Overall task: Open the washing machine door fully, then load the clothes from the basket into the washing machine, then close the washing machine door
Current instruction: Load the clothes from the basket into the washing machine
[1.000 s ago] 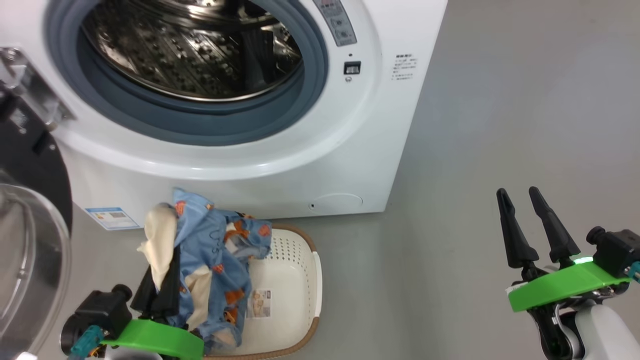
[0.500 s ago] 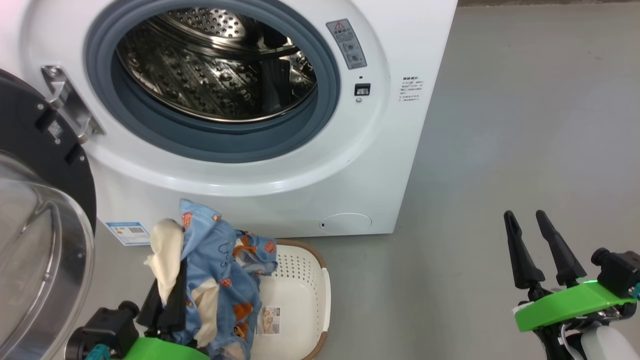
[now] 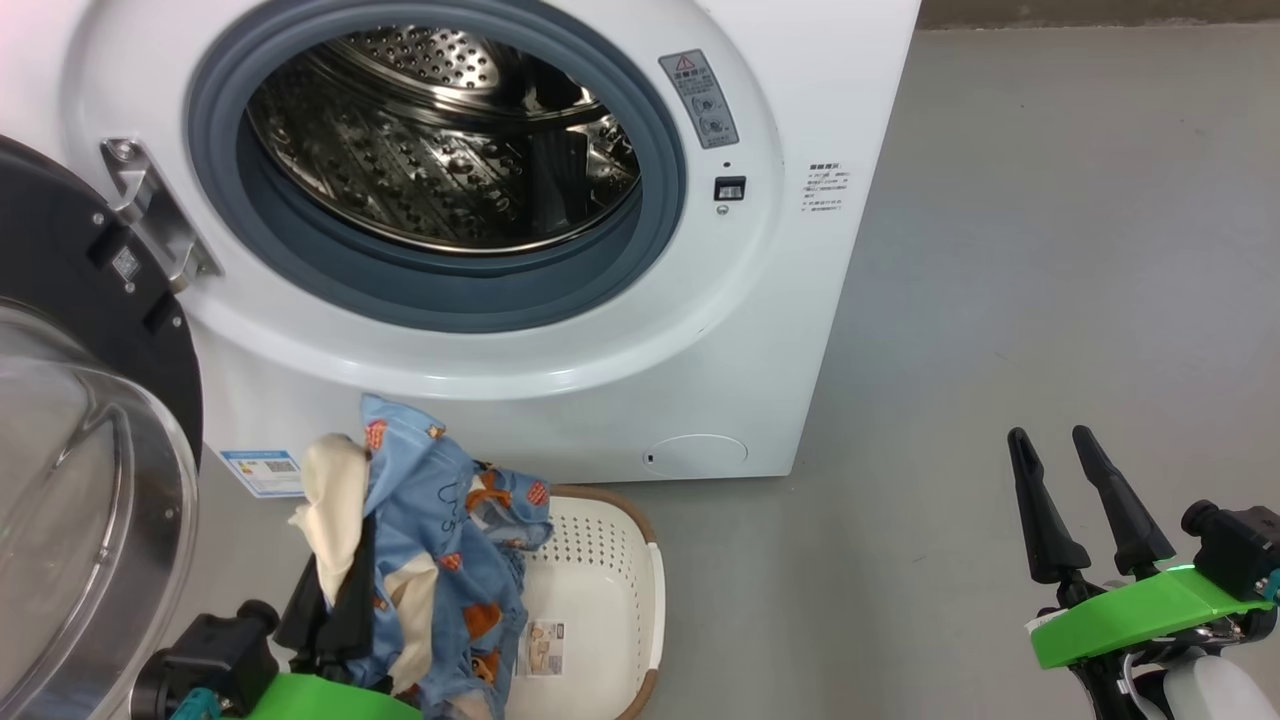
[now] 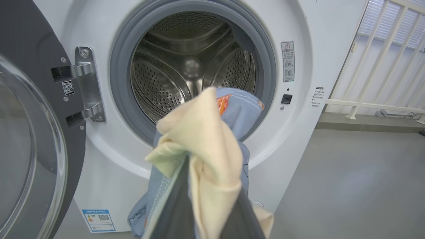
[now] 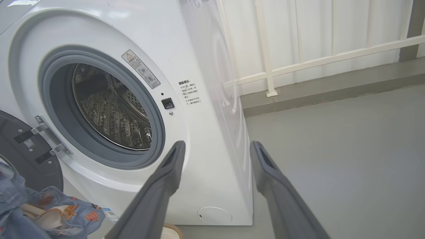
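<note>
Barely anything's changed: the clothes (image 3: 430,540) are still kept clamped by the left gripper (image 3: 345,565) over the basket (image 3: 655,590), right gripper (image 3: 1049,436) left spread apart.

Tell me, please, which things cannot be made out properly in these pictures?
Tips of the left gripper: head and left wrist views, wrapped in the clothes.
Near end of the basket: head view, cut by the bottom edge; its left side lies under the clothes.
Outer part of the washing machine door: head view, cut by the left edge.
Print on the warning label: too small in every view.
</note>
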Motion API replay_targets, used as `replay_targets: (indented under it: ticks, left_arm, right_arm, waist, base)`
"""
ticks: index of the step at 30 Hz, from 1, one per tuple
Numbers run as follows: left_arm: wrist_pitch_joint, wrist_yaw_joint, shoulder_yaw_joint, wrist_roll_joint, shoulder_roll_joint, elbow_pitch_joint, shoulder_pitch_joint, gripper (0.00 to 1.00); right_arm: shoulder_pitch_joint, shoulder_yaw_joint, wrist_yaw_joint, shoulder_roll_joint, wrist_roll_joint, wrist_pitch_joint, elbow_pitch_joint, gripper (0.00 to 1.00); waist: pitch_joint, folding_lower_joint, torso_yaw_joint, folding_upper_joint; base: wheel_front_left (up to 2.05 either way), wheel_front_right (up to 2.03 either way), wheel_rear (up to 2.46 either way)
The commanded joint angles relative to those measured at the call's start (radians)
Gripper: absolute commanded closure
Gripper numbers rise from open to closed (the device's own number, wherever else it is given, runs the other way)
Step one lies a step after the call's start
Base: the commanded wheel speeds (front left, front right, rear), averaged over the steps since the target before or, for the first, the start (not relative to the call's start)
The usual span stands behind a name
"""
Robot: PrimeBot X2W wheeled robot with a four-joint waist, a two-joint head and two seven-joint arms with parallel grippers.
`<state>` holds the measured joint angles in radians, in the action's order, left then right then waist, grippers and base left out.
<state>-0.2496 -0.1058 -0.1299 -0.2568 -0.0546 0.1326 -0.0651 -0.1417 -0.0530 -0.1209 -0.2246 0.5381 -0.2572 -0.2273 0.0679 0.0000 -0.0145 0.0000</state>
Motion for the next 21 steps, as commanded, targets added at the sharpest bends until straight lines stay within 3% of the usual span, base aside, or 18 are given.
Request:
replay_targets:
  ticks: [1, 11, 21]
  left_arm:
    - [-0.012, 0.008, 0.029, -0.004, -0.005, -0.032, -0.009, 1.00]
    - [-0.012, 0.003, 0.017, 0.004, -0.007, -0.045, -0.041, 1.00]
    - [-0.010, 0.012, 0.008, 0.035, -0.023, -0.041, -0.198, 1.00]
  right_arm:
    - [0.004, -0.023, -0.010, -0.017, -0.008, -0.005, 0.024, 0.00]
    - [-0.001, -0.026, -0.010, -0.024, -0.007, -0.005, 0.029, 0.00]
    - [-0.026, -0.026, -0.010, -0.032, 0.003, -0.005, 0.042, 0.00]
  waist:
    - [-0.001, 0.0000, 0.000, 0.0000]
    - [0.020, 0.0000, -0.003, 0.0000]
    - [0.086, 0.0000, -0.012, 0.0000]
  base:
    - [0.00, 0.00, 0.00]
    - [0.00, 0.00, 0.00]
    - [0.00, 0.00, 0.00]
